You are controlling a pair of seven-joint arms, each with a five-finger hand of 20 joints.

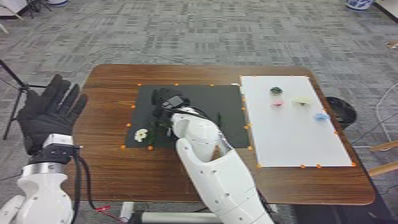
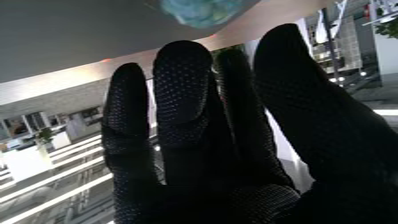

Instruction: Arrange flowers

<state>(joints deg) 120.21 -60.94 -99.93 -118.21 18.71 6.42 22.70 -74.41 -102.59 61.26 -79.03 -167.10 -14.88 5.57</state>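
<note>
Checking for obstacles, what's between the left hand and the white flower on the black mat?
In the head view, a strip of brown table, then the orange-marked edge of the black mat.

Grey patterned carpet (image 1: 204, 42) suggests an office or office-like lab

Right arm (image 1: 200, 131) across mat (image 1: 218, 94)

The head camera looks down and towards 12 o'clock across the table (image 1: 107, 170) from well above. The right wrist camera looks along the right hand (image 1: 167, 96) from close by; both share that hand, around 11 o'clock in the head view.
</note>
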